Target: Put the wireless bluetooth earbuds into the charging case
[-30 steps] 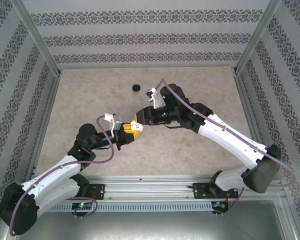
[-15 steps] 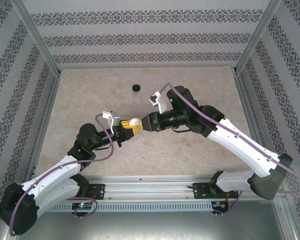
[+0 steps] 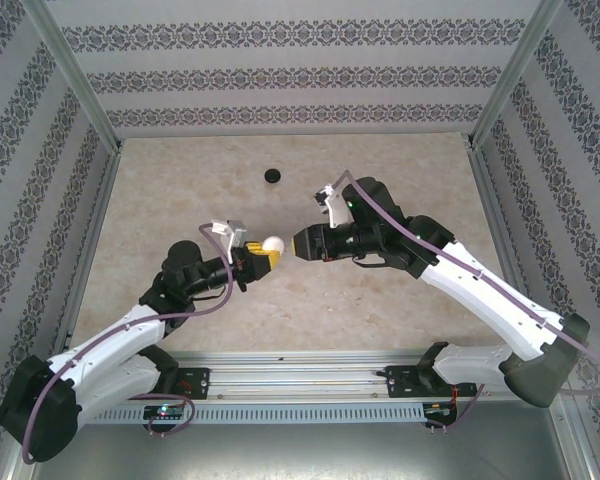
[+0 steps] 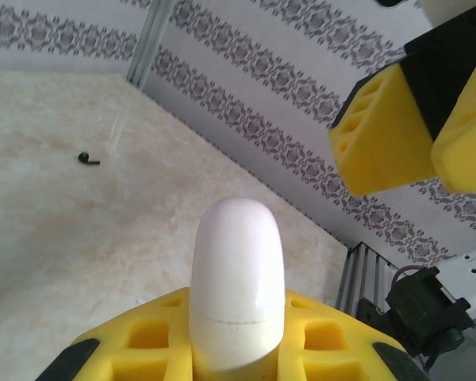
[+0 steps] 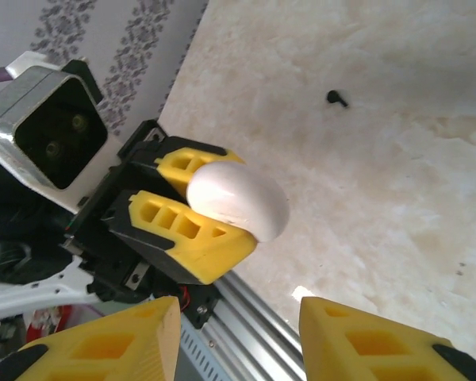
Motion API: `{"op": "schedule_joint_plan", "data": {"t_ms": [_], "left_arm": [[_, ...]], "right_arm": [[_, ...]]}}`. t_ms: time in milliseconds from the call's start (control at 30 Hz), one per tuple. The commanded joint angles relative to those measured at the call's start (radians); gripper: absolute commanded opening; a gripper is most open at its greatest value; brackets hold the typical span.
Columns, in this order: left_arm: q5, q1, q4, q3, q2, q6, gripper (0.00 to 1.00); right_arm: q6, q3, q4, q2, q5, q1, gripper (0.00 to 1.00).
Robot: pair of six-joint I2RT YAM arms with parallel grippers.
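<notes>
We see our left gripper [image 3: 260,259] clamped on the white charging case [image 4: 236,278], our right gripper [image 3: 300,243] parted and empty just beside it.

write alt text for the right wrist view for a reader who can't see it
The left hand clamps a closed white charging case in its yellow fingers, above a marbled table. In the foreground, the right hand stands open with nothing between its yellow fingers. One small black earbud lies on the table farther off.
</notes>
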Motion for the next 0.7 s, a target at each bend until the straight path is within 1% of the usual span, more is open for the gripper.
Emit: {"op": "schedule_joint_plan", "data": {"t_ms": [0, 100, 167, 267, 500, 667], "left_arm": [[-0.026, 0.000, -0.121, 0.061, 0.025, -0.022, 0.04], [-0.083, 0.000, -0.215, 0.078, 0.067, -0.019, 0.04], [-0.110, 0.001, -0.238, 0.068, 0.102, -0.026, 0.04], [-0.143, 0.003, -0.264, 0.044, 0.157, -0.077, 0.03], [-0.123, 0.004, -0.327, 0.000, 0.273, -0.162, 0.04], [-0.124, 0.004, -0.317, -0.091, 0.315, -0.209, 0.05]], "right_arm": [[0.044, -0.054, 0.014, -0.037, 0.066, -0.041, 0.44], [0.076, -0.113, 0.024, -0.056, 0.063, -0.084, 0.44], [0.090, -0.155, 0.037, -0.066, 0.053, -0.106, 0.43], [0.101, -0.197, 0.044, -0.070, 0.050, -0.121, 0.44], [0.128, -0.262, 0.078, -0.036, 0.033, -0.124, 0.43], [0.142, -0.283, 0.110, 0.014, 0.005, -0.117, 0.43]]}}
